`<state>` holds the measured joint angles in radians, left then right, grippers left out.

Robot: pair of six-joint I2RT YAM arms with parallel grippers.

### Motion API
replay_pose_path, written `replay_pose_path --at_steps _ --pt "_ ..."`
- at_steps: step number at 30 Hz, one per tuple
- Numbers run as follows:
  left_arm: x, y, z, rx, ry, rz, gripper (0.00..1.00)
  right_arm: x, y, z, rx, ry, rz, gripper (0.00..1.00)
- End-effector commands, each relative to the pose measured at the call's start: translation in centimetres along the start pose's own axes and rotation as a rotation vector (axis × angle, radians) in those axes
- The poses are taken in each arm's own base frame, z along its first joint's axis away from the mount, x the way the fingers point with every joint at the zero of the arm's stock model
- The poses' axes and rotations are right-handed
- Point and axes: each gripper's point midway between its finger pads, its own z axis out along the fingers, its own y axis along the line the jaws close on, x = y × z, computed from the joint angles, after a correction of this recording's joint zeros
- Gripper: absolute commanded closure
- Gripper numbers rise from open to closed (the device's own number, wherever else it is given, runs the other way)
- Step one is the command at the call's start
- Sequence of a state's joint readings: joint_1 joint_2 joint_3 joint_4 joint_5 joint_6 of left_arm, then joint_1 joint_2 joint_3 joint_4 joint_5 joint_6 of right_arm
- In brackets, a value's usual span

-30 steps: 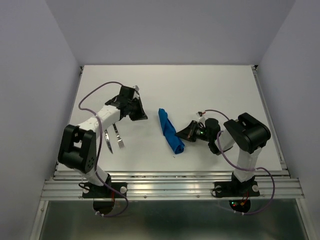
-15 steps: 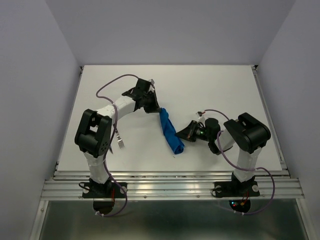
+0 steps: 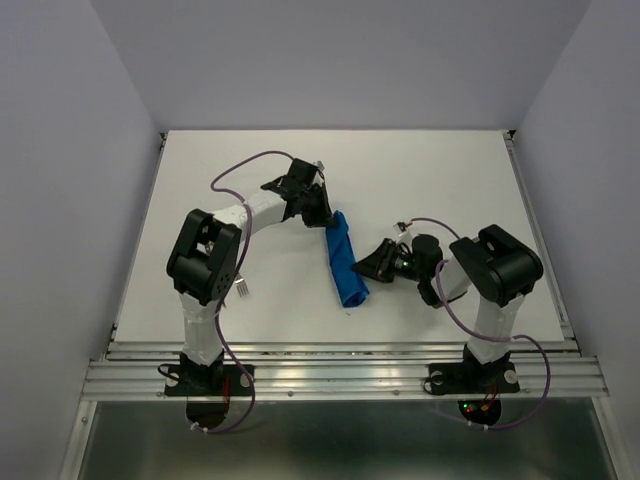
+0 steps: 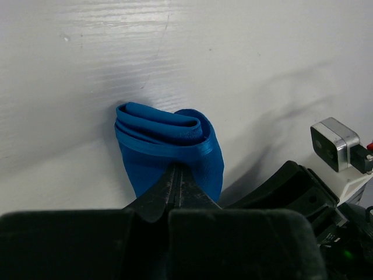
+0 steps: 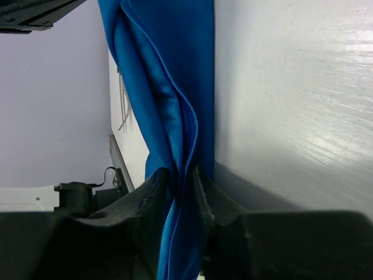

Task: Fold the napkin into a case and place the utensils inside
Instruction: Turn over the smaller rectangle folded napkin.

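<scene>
Swung left fingers point(image 4: 169, 189) across from fork point(image 3: 243, 290) to napkin's point(image 3: 343, 262) far end, clenched, tips touching cloth. Eased right fingers point(image 5: 152, 198) slightly apart, near fold between them.

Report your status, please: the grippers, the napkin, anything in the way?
Left gripper shut, tips on napkin far end. Right gripper slightly open around its right-hand edge. Napkin folded into narrow strip. Fork outside it, partly hidden under left arm.
</scene>
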<state>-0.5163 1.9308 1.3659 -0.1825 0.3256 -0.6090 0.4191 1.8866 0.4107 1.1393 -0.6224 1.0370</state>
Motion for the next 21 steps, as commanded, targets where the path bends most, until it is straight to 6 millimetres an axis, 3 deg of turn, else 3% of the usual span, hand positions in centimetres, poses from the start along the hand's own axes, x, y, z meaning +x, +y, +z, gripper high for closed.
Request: replay_pose_path --at_steps 1,4,6,9,10,12,13,14,15,21 --pt "-1.4 -3.0 0.5 0.075 -0.023 0.021 1.00 -0.4 0.5 -0.6 -0.009 -0.017 -0.046 0.62" --pt "-1.3 -3.5 1.4 0.086 -0.009 0.021 1.00 -0.7 0.1 -1.0 0.026 -0.027 -0.058 0.48" --pt "-1.0 -3.8 2.1 0.089 0.004 0.018 1.00 -1.1 -0.2 -1.4 0.069 -0.051 -0.078 0.33" --pt "-0.8 -3.9 2.9 0.091 0.014 0.019 1.00 -1.0 -1.4 -2.3 0.164 -0.064 -0.076 0.26" --pt "-1.0 -4.3 3.0 0.097 0.013 0.019 1.00 -2.2 -0.9 -2.8 0.189 -0.117 -0.125 0.23" --pt "-0.7 -4.6 3.6 0.103 0.023 0.024 1.00 -2.0 -2.5 -4.1 0.313 -0.121 -0.119 0.21" --pt "-1.0 -5.1 3.6 0.113 0.017 0.026 1.00 -3.7 -1.7 -5.0 0.344 -0.197 -0.175 0.17" --pt "-1.0 -5.4 3.8 0.117 0.018 0.028 1.00 -3.2 -2.7 -6.0 0.417 -0.187 -0.167 0.15" --pt "-1.0 -5.8 4.1 0.126 0.021 0.031 1.00 -4.8 -1.8 -6.9 0.442 -0.250 -0.221 0.15" --pt "-1.2 -6.9 5.1 0.150 0.026 0.034 1.00 -6.5 -1.0 -10.5 0.605 -0.308 -0.299 0.15"
